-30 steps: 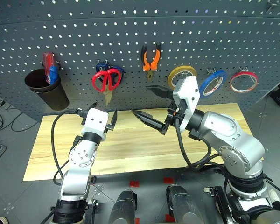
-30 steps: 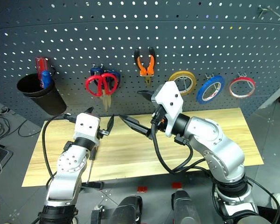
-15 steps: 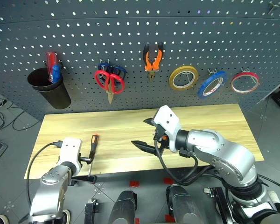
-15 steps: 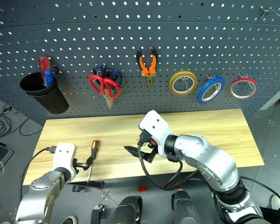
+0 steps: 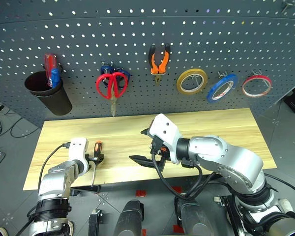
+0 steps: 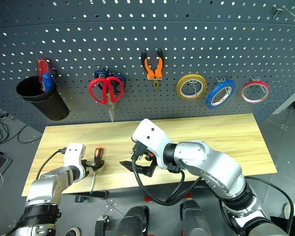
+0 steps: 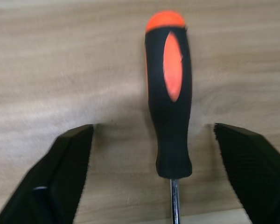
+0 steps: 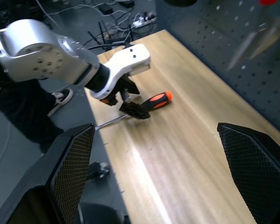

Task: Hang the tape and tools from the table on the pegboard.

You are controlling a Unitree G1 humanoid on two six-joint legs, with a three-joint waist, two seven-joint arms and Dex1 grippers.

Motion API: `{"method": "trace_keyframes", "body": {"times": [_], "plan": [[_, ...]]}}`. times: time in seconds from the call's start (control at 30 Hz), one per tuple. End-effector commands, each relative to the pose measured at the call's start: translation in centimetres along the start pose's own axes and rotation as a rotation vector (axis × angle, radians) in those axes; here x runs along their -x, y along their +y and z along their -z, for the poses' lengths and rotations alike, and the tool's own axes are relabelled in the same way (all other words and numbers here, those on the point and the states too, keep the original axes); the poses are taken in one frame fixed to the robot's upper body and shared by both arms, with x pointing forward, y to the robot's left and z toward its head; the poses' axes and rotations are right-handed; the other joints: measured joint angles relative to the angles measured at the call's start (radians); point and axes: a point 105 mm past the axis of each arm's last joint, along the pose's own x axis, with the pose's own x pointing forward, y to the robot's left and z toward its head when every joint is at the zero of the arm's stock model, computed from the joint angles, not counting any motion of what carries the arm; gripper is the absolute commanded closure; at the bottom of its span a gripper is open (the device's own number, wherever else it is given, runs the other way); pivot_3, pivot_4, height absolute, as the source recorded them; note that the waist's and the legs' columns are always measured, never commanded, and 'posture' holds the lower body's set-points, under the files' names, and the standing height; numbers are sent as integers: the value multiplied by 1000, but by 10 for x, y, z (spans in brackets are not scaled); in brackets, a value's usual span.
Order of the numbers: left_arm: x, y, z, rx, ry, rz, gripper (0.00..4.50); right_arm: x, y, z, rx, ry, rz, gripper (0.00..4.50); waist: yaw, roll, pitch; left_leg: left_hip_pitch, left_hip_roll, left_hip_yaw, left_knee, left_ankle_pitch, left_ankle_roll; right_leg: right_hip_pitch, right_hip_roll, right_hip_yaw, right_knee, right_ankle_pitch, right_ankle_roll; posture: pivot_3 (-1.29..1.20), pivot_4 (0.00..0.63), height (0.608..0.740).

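Observation:
A black-and-orange screwdriver (image 5: 97, 147) lies on the table (image 5: 211, 123) near its front left, shaft toward the front edge. My left gripper (image 7: 151, 129) is open and straddles the handle (image 7: 170, 93), with gaps on both sides. My right gripper (image 5: 137, 146) hovers open over the table's middle and holds nothing. Red-handled scissors (image 5: 111, 84), orange-handled pliers (image 5: 159, 59) and the blue tape (image 5: 221, 87) hang on the pegboard (image 5: 137, 29).
Also on the pegboard are a yellow tape ring (image 5: 191, 81), a red tape ring (image 5: 256, 85), dark blue-handled scissors (image 5: 108, 69) behind the red ones, and a black cup (image 5: 45, 91) with red and blue handles.
My left gripper dropped from in front of the pegboard to the table and now straddles the screwdriver handle. My right gripper sank and shifted left, still open.

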Motion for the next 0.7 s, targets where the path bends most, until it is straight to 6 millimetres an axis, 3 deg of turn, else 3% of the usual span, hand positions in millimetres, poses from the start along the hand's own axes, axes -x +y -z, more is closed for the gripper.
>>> {"method": "trace_keyframes", "body": {"times": [0.03, 0.3, 0.5, 0.6, 0.7], "plan": [[-5, -6, 9, -21, 63, 37, 1537, 6, 9, -12, 0, -44, -59, 0, 1, 0, 0, 0, 0, 0, 0, 0, 0, 0, 0, 0, 0, 0, 0, -32, 310, 740], [-12, -2, 0, -43, 45, 9, 3833, 10, 3, -5, 41, 12, -46, 0, 3, 1, 0, 0, -2, -1, 0, 0, 0, 1, -1, 0, 0, 0, 0, -45, 275, 740], [17, -3, -27, -153, -191, -20, 3833, 14, -5, -15, 106, -23, -36, 0, -4, 0, -1, -1, 0, -1, 0, 1, -2, -1, -3, 1, -1, 0, 0, -52, 232, 740], [59, -30, -44, -336, -411, 27, 3833, 21, -12, -29, 141, -64, -7, 0, -7, -1, -1, -2, 2, 0, -1, 2, -5, -3, -2, 1, -2, 0, 0, -55, 218, 740], [84, -45, -53, -399, -530, 34, 3833, 25, -18, -35, 152, -82, 12, 0, 5, -1, -3, -3, 3, 1, -2, 2, -6, -4, -3, 2, -4, 0, -1, -44, 205, 740]]}}
